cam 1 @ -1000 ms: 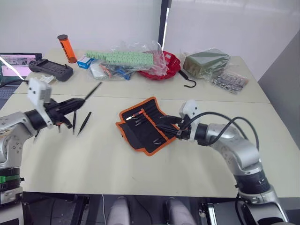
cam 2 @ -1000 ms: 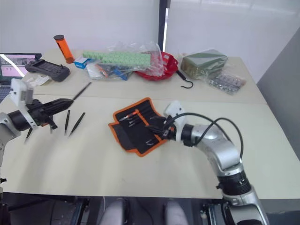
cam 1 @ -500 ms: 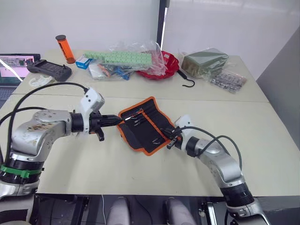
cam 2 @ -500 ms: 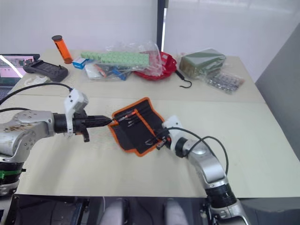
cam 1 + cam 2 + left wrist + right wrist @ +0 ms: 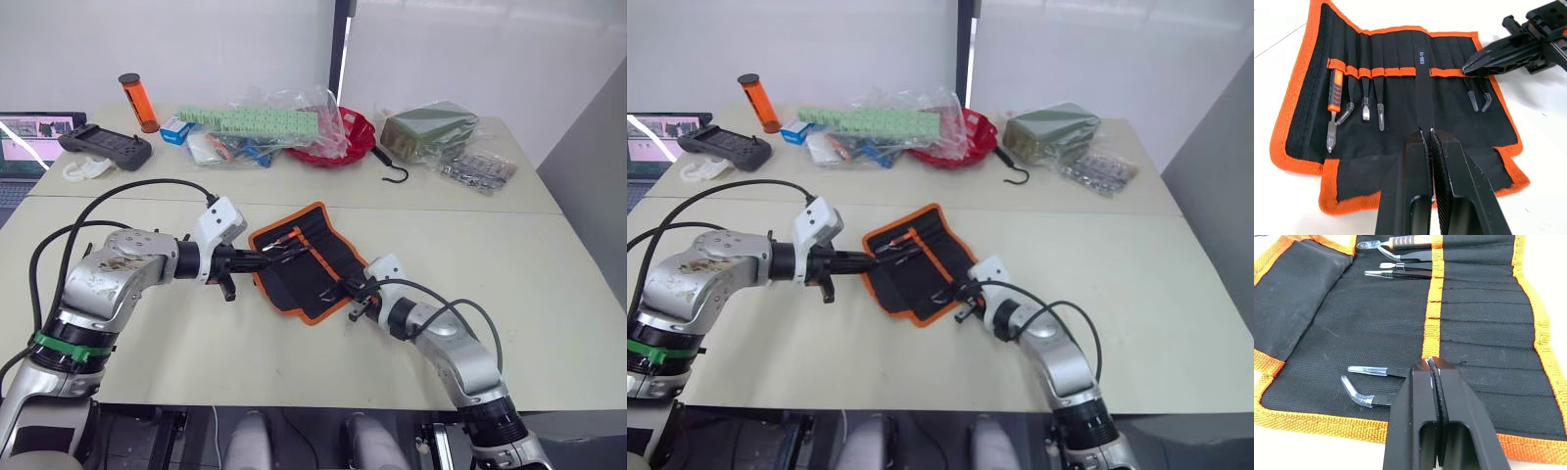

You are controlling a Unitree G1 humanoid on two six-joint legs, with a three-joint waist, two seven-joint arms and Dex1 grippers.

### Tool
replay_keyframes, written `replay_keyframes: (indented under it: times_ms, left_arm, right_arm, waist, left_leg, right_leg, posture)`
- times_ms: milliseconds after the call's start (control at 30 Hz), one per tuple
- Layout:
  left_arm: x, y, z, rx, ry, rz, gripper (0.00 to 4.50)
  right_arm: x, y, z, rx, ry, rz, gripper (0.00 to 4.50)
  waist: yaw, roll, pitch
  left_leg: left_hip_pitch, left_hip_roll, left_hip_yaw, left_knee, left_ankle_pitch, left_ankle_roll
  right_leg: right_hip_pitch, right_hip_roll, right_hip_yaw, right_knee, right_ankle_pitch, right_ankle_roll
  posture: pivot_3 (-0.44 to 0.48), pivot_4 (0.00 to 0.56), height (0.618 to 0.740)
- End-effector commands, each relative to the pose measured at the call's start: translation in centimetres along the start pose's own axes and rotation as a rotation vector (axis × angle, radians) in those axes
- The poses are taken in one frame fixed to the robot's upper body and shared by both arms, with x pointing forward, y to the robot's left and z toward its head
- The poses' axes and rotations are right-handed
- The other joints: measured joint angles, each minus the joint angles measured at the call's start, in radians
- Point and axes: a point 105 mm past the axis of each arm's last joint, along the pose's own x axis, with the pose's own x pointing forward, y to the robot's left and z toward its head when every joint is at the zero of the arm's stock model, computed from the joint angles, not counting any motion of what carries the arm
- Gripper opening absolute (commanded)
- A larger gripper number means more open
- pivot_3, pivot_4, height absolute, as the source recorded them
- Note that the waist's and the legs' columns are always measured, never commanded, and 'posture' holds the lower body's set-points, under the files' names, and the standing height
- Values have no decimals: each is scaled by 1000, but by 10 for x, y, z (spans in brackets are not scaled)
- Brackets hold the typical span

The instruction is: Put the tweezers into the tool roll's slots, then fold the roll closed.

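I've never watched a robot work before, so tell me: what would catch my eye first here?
The black tool roll with its bright orange edging lies open mid-table. The left gripper is shut on a slim black tweezer lying over the roll's slots; the right gripper presses shut on the orange band. Behind, a red bowl sits among plastic bags.

Blk tool roll [image 5: 1400, 107], orange edging

The tool roll [image 5: 306, 258] lies between both arms, clutter [image 5: 284, 127] behind.
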Motion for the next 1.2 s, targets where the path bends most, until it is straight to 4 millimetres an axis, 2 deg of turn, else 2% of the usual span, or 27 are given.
replay_keyframes:
  times_ms: [33, 233, 467, 733, 1200]
  left_arm:
    - [7, 4, 4, 55, 23, 12, 0]
    - [27, 10, 1, 51, 77, 31, 0]
    - [25, 15, -8, 63, 135, 40, 0]
    - [25, 18, -8, 43, 130, 61, 0]
    - [43, 30, -2, 10, 124, 120, 0]
  right_arm:
    - [0, -3, -12, 14, 43, -24, 30]
    - [2, -4, -14, 35, 49, -36, 30]
    - [2, -2, -15, 46, 54, -32, 30]
    - [4, -1, -15, 48, 56, -19, 30]
    - [5, 3, -15, 52, 56, -1, 30]
  waist:
    - [-1, 0, 0]
    - [2, 0, 0]
    - [-3, 0, 0]
    - [-3, 0, 0]
    - [-3, 0, 0]
  left_leg:
    - [0, 0, 0, 0, 0, 0]
    - [0, 0, -2, 3, 0, 0]
    - [0, 0, -4, 3, 0, 0]
    - [0, 0, -5, 4, 0, 0]
    - [0, 0, -8, 5, 0, 0]
  right_leg:
    - [0, 0, 0, 0, 0, 0]
    - [2, 2, 1, 0, 0, 0]
    - [3, 4, 2, 1, 0, 0]
    - [4, 4, 2, 1, 0, 0]
    - [6, 5, 3, 1, 0, 0]
  posture:
    - [0, 150, 737]
    - [0, 150, 737]
    - [0, 150, 737]
    - [0, 150, 737]
    - [0, 150, 737]
